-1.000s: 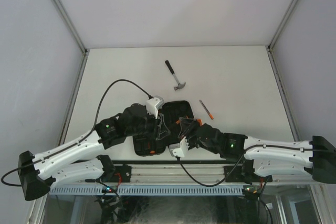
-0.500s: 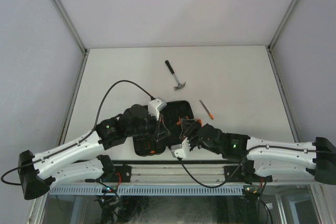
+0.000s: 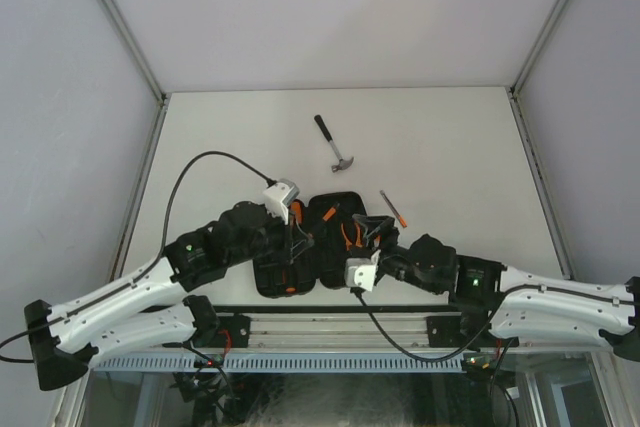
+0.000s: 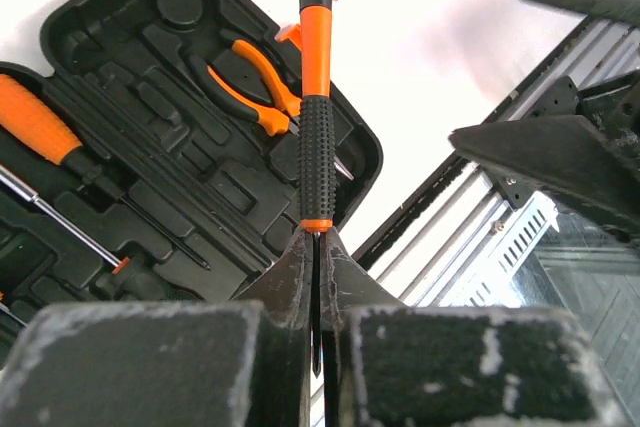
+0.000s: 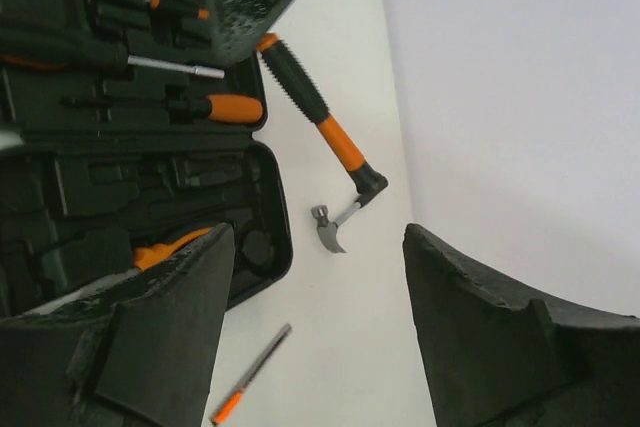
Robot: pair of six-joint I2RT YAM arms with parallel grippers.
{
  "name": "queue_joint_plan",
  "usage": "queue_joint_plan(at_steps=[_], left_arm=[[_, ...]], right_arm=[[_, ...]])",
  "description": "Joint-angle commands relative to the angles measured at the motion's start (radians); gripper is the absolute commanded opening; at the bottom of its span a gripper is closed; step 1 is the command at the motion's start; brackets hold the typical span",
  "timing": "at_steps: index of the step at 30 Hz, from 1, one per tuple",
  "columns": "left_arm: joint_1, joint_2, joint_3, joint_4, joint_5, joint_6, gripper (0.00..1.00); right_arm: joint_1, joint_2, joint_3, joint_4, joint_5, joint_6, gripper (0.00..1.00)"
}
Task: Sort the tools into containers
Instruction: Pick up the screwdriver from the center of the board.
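Observation:
The black tool case (image 3: 330,209) lies open near the table's front edge. My left gripper (image 4: 316,239) is shut on the thin shaft of a black-and-orange screwdriver (image 4: 316,127), held above the case (image 4: 150,197). Orange-handled pliers (image 4: 250,82) rest in a moulded slot, and an orange-handled screwdriver (image 4: 40,122) lies in the other half. My right gripper (image 5: 312,247) stands open and empty over the case's right edge. The claw hammer (image 3: 337,144) lies on the table beyond the case, and a slim screwdriver (image 3: 394,207) lies to the case's right.
White walls close the table at the back and both sides. An aluminium rail (image 3: 330,332) runs along the near edge by the arm bases. The left arm's black cable (image 3: 200,169) loops over the table's left part.
My left gripper has shut on the screwdriver's shaft. My right gripper has opened and risen a little, and the pliers now lie in the case.

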Motion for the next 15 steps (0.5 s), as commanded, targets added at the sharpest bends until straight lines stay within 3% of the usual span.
queue_joint_plan(at_steps=[1,7,11,15], left_arm=[[0.005,-0.037,-0.021,0.025,-0.074,-0.004,0.00],[0.005,-0.061,-0.031,0.029,-0.107,-0.017,0.00],[0.005,-0.076,-0.038,0.038,-0.130,-0.022,0.00],[0.005,-0.076,-0.040,0.040,-0.140,-0.023,0.00]], right_arm=[[-0.011,-0.058,0.008,0.131,0.046,0.334,0.68],[-0.117,-0.076,0.005,0.181,0.091,0.866,0.68],[-0.200,-0.041,0.006,0.129,0.092,1.337,0.65],[-0.263,0.017,0.007,0.110,0.002,1.584,0.66]])
